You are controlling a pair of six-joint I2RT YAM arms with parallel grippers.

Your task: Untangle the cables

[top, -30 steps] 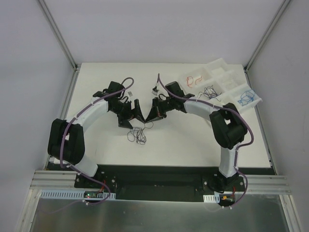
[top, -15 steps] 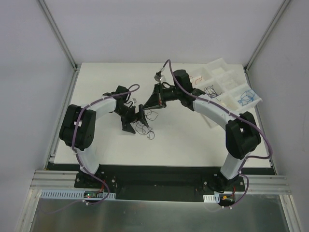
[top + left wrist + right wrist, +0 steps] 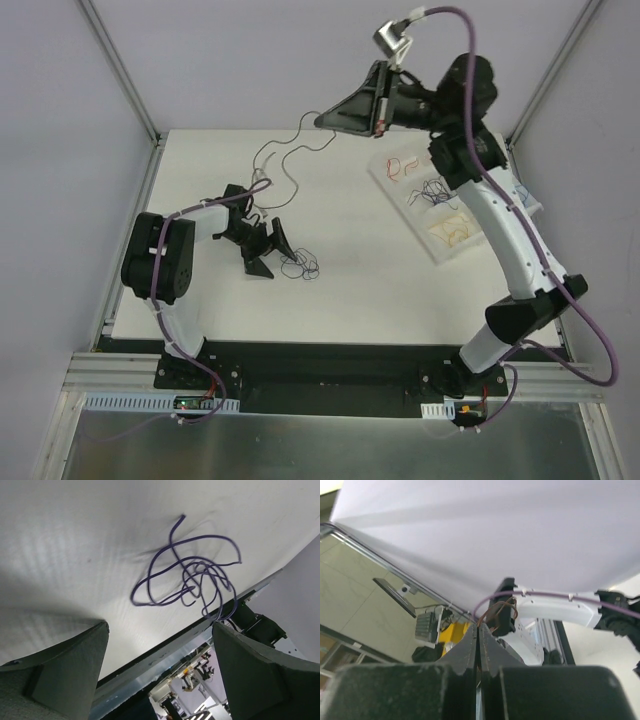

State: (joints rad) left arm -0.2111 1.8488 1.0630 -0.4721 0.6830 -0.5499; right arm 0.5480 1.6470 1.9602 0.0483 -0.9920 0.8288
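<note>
A small tangle of thin dark cables point(image 3: 301, 266) lies on the white table. In the left wrist view it shows as looping purple-blue cables point(image 3: 191, 577). My left gripper point(image 3: 271, 254) sits low beside it, open, its fingertips point(image 3: 102, 630) short of the loops and nothing between them. My right gripper point(image 3: 321, 121) is raised high over the back of the table, shut on one thin brownish cable point(image 3: 501, 611). That cable point(image 3: 272, 152) hangs from it in a long loose curve down toward the left arm.
A white compartment tray point(image 3: 437, 255) stands at the right, partly hidden by the right arm, with a red cable point(image 3: 401, 165), dark cables point(image 3: 434, 190) and orange-yellow cables point(image 3: 455, 228) in separate sections. Metal frame posts rise at the table's back corners.
My right gripper has risen from low over the table to high at the back, drawing one cable out of the tangle. The left arm came down a little, its gripper staying open by the tangle.
</note>
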